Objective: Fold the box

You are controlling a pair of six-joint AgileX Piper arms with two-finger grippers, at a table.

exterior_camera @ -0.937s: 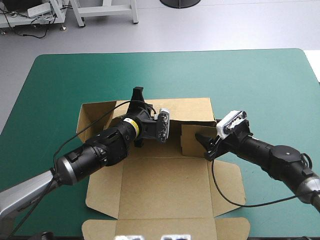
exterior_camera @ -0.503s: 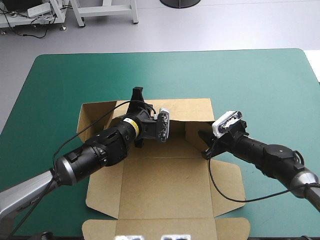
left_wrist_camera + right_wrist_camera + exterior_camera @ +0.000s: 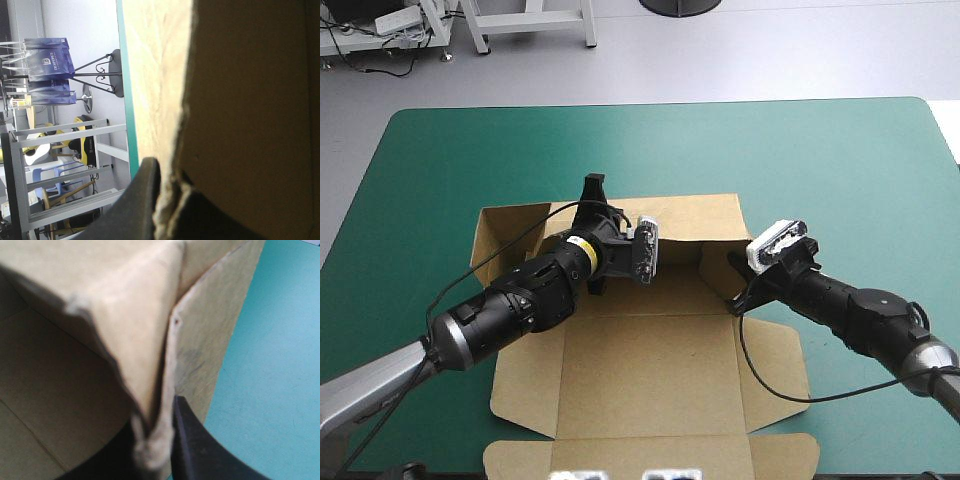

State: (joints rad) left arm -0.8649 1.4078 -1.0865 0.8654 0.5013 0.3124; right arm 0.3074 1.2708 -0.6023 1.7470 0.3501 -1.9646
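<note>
Wrist views: left tool [image 3: 167, 187] grips box [image 3: 240, 100]; right tool [image 3: 152, 435] seemingly too.

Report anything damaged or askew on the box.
The box looks mostly sound, but the flap edge pinched in the right gripper appears crushed and frayed. The board edge held by the left gripper looks ragged too. Nothing else stands out.

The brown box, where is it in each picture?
High view: the box lies in the middle of the teal-green cover.
Left wrist view: the box, pinched in the left gripper, fills most.
Right wrist view: the box, pinched in the right gripper.
Shared landmark: the teal-green cover beside the box.
</note>
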